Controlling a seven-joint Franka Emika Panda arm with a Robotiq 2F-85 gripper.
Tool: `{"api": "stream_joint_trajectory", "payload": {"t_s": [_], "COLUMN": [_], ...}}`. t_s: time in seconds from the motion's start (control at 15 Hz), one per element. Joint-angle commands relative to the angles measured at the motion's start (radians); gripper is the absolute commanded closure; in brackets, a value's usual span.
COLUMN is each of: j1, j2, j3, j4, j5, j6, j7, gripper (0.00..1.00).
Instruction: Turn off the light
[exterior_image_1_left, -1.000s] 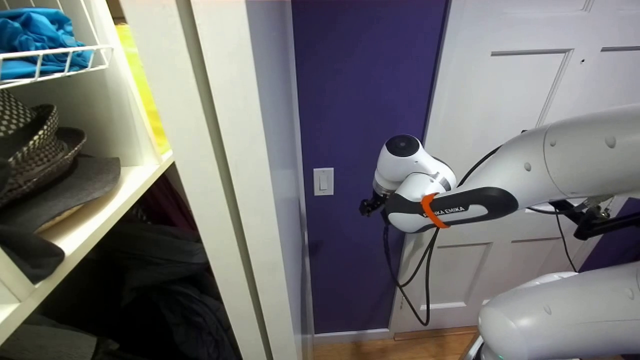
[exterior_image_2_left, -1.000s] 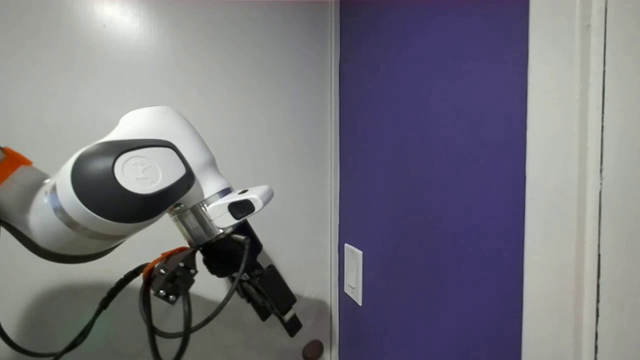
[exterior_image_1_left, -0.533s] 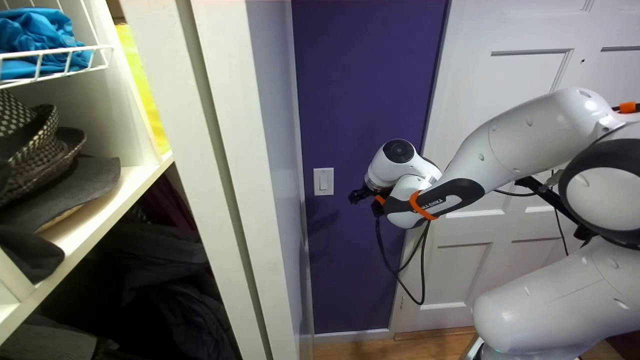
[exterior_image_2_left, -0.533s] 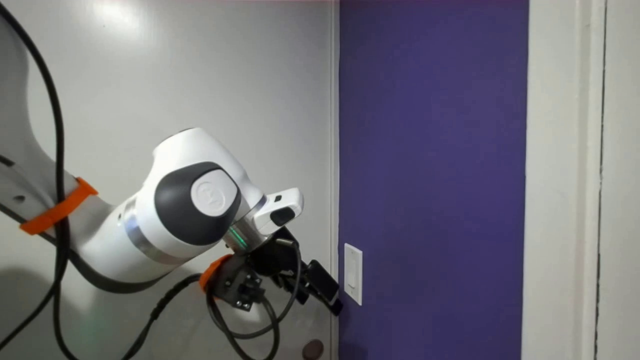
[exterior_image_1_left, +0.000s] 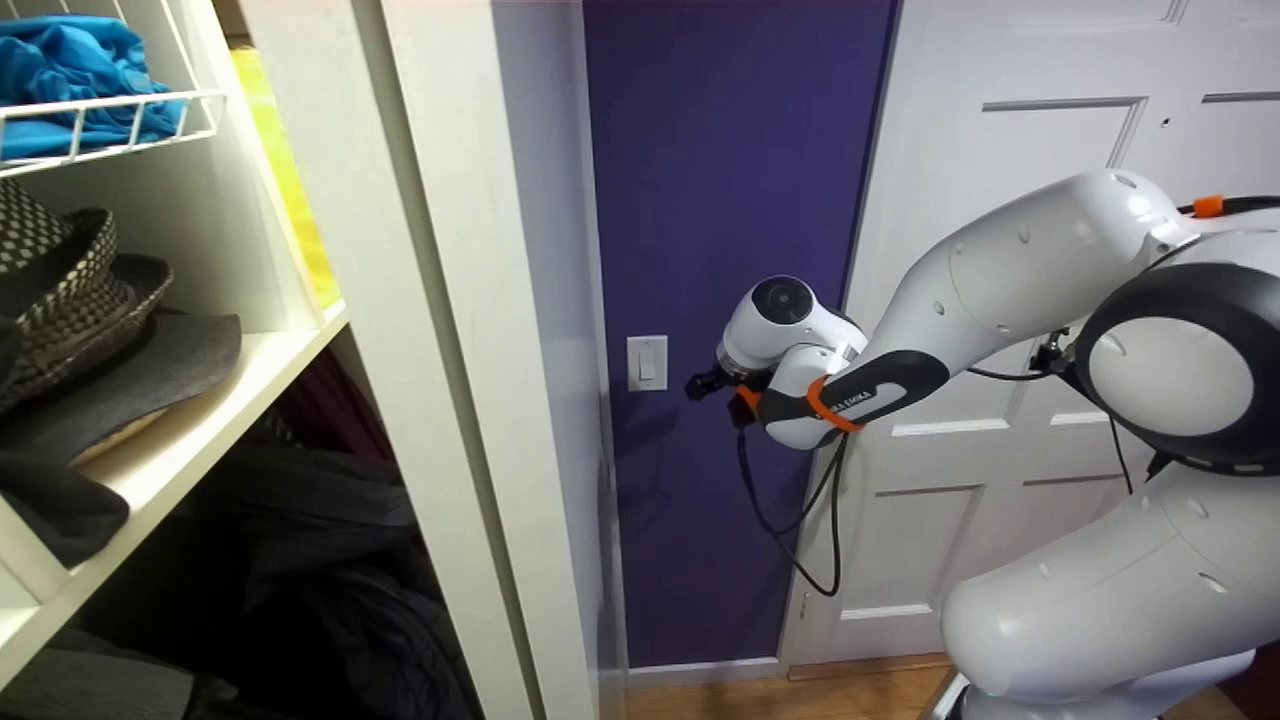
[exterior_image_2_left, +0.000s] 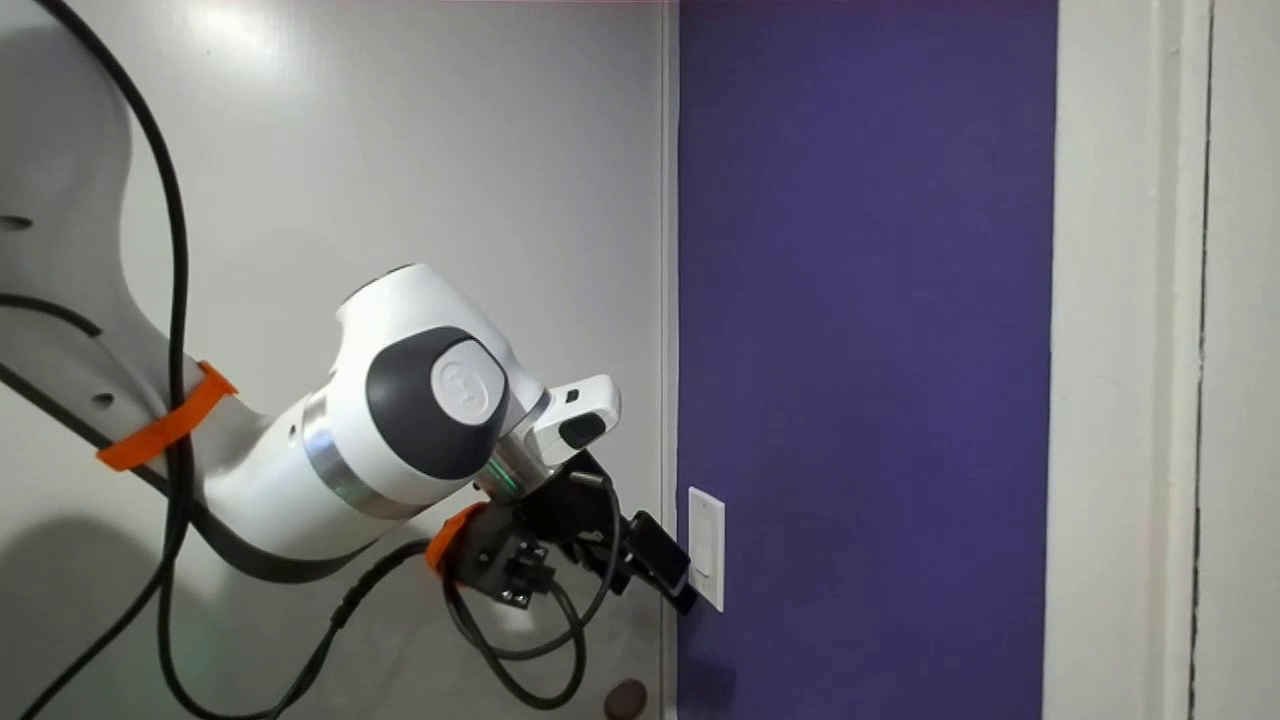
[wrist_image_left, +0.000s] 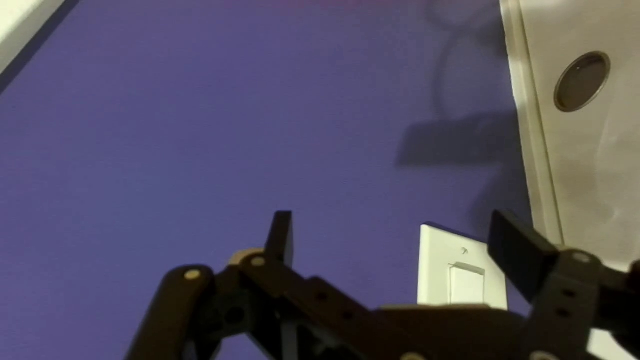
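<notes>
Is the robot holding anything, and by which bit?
Nothing is held: the gripper is open, its fingers apart, and the white switch plate sits on the purple wall, ungripped.

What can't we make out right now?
Wrist view: bottom of the light switch plate, hidden behind the gripper.
In an exterior view: whether a fingertip touches that plate; their outlines meet.
In an exterior view: checkered hats, cut off by the left edge.
In an exterior view: Panda arm, cut off by the left edge.

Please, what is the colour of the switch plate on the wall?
White; the switch plate shows best, whole, in an exterior view.
</notes>
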Motion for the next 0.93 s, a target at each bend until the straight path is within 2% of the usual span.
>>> {"api": "stream_joint_trajectory", "payload": {"t_s": [0.0,0.07,0.13,0.4,0.47,0.53,0.87], "j1": [0.0,0.0,-0.025,-0.162,-0.195,-0.228,-0.368], "j2": [0.0,0.0,-0.02,-0.049,-0.051,-0.054,-0.034], "j3": [0.0,0.0,0.028,0.17,0.203,0.236,0.379], "j4": [0.0,0.0,0.0,0.042,0.055,0.07,0.134], "j5": [0.0,0.0,-0.025,-0.221,-0.263,-0.304,-0.48], "j6": [0.0,0.0,-0.013,-0.017,-0.005,-0.006,0.017], "j7": [0.0,0.0,0.056,0.254,0.307,0.357,0.58], "gripper": [0.0,0.0,0.0,0.0,0.16,0.26,0.62]}}
